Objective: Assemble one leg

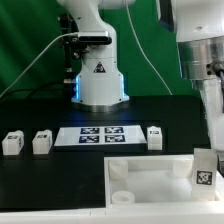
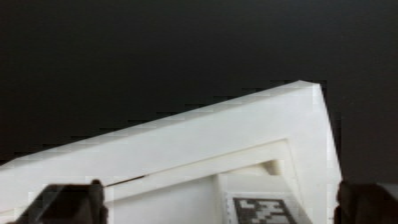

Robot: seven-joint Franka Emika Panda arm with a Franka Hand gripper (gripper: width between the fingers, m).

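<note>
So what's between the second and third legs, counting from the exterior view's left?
The marker board lies flat between the second leg and the third leg; the exterior view shows it.

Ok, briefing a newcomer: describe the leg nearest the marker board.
Find the marker board before the robot base. The leg stands alone off its end at the exterior view's right; two others sit opposite, a fourth by the panel.

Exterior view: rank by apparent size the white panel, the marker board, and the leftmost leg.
1. white panel, though it lies nearest the camera
2. marker board
3. leftmost leg, clearly smallest; it looks alike in size to the leg beside it
</note>
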